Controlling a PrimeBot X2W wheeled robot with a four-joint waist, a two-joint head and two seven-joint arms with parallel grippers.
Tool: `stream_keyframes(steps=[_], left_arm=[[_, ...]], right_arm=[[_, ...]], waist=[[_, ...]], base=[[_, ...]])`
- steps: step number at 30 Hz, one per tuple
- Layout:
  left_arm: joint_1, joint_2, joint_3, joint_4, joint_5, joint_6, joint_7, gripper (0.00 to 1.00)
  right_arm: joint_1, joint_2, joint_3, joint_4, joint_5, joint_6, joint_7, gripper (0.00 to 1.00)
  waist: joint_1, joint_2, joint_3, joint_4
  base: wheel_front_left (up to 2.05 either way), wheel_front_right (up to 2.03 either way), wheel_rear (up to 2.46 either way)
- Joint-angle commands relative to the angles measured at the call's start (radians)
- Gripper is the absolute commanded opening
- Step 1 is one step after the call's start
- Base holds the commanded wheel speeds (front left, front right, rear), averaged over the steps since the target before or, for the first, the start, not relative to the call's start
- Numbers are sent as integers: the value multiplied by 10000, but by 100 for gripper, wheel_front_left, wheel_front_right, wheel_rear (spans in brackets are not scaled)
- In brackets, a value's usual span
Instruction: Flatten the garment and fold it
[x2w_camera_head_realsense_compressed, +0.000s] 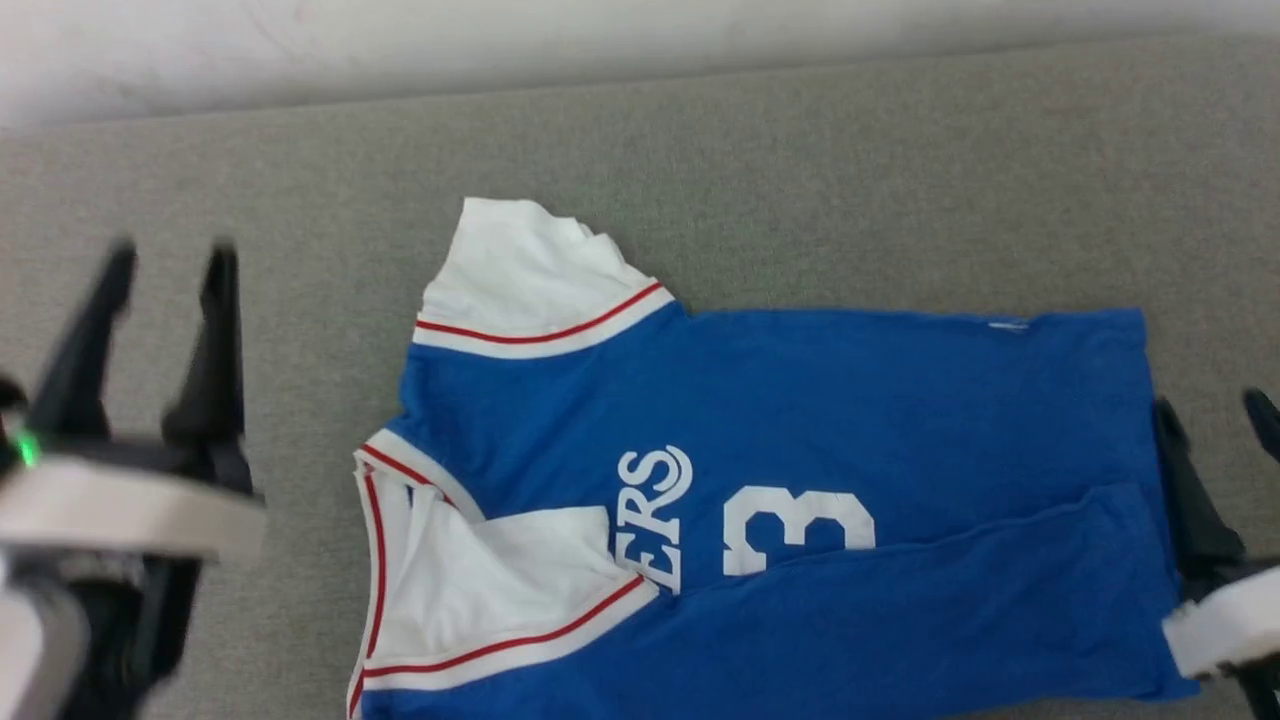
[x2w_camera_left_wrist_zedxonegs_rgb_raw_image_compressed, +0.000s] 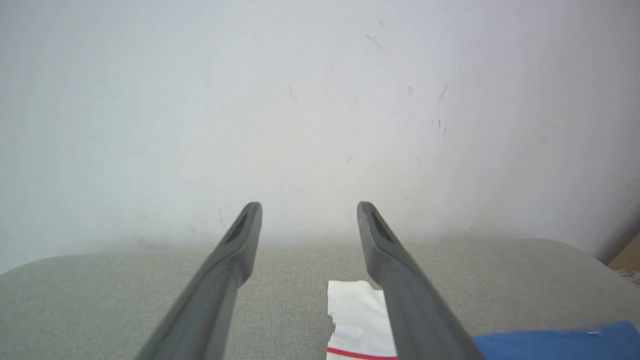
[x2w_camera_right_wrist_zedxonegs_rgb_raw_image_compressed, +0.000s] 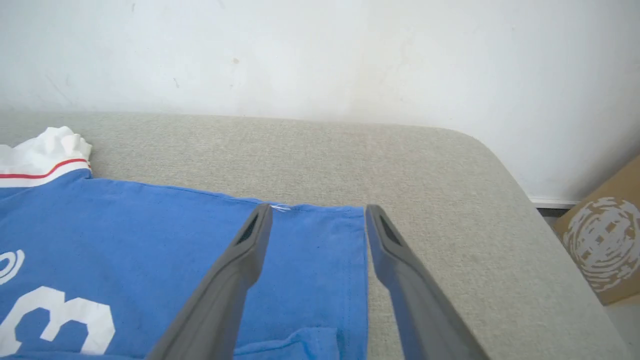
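The garment (x2w_camera_head_realsense_compressed: 800, 400), a bright blue jersey with white sleeves, red-striped trim, "ERS" lettering and a white 3, lies on the grey padded surface (x2w_camera_head_realsense_compressed: 800, 180). Its collar is at the left and its hem at the right. Its near side is folded up over part of the number and lettering. My left gripper (x2w_camera_head_realsense_compressed: 172, 255) hangs open left of the collar, apart from the cloth. The left wrist view has the open gripper (x2w_camera_left_wrist_zedxonegs_rgb_raw_image_compressed: 310, 207) above a white sleeve (x2w_camera_left_wrist_zedxonegs_rgb_raw_image_compressed: 355, 315). My right gripper (x2w_camera_head_realsense_compressed: 1215, 410) stands open at the hem; in its wrist view the gripper (x2w_camera_right_wrist_zedxonegs_rgb_raw_image_compressed: 320, 210) hovers over the garment's (x2w_camera_right_wrist_zedxonegs_rgb_raw_image_compressed: 150, 230) hem corner, holding nothing.
A white wall (x2w_camera_right_wrist_zedxonegs_rgb_raw_image_compressed: 320, 50) runs along the far edge of the surface. The padded surface's rounded right corner (x2w_camera_right_wrist_zedxonegs_rgb_raw_image_compressed: 490, 150) drops off toward a cardboard box (x2w_camera_right_wrist_zedxonegs_rgb_raw_image_compressed: 600, 240) on the floor. Bare grey surface lies beyond the jersey and to its left.
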Motion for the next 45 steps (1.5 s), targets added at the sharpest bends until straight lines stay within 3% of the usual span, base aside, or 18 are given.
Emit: stream_keyframes(steps=[1, 4, 8, 14, 20, 28, 29, 30, 31, 40, 45], left_arm=[[-899, 184, -164, 132, 380, -45, 202, 100], [-3081, 599, -899, 760, 986, -665, 1155, 100], [-5737, 903, -2073, 1992, 1146, -2094, 3101, 100], [-8056, 515, -3217, 3859, 807, -3410, 5412, 100], [-8479, 222, -3475, 5193, 34, -3845, 6452, 100], [-8268, 301, -3617, 5938, -740, -3711, 7777, 100], [-8229, 309, -3648, 5933, -889, -3682, 8042, 92], [-8226, 333, -3665, 5876, -968, -3678, 8201, 13], [-8232, 359, -3667, 5813, -1004, -3679, 8273, 0], [-8165, 267, -3509, 5767, -604, -3729, 7064, 0], [-8071, 106, -3447, 5721, -647, -3814, 6596, 0]], right_arm=[[-303, 51, 186, 78, -116, -9, -144, 100], [-746, 110, 586, 192, -242, -9, -356, 100], [-1258, 103, 946, 252, -317, -9, -516, 100], [-1758, 115, 1156, 499, -428, -9, -725, 100], [-1893, 265, 1233, 694, -424, -9, -801, 100], [-1979, 273, 1152, 669, -422, -9, -814, 100], [-1979, 265, 1118, 654, -429, -9, -791, 100], [-1980, 245, 1089, 640, -445, -9, -756, 100], [-1986, 226, 1063, 622, -450, -9, -726, 100], [-2921, -543, 1006, 180, -272, -9, -609, 100], [-4010, -963, 622, 324, 515, -9, 308, 100]], waist=[[-2, 0, 744, -312], [-2, 0, 1305, -436], [-2, 0, 1991, -686], [-2, 0, 2636, -1004], [-2, 0, 3053, -1303], [-2, 0, 3407, -1409], [-2, 0, 3429, -1389], [-2, 0, 3453, -1367], [-2, 0, 3474, -1342], [-2, 0, 3073, -1130], [-2, 0, 2836, -981]], base=[[0, 0, 0], [0, 0, 0], [0, 0, 0], [0, 0, 0], [0, 0, 0], [0, 0, 0], [0, 0, 0], [0, 0, 0], [0, 0, 0], [0, 0, 0], [0, 0, 0]])
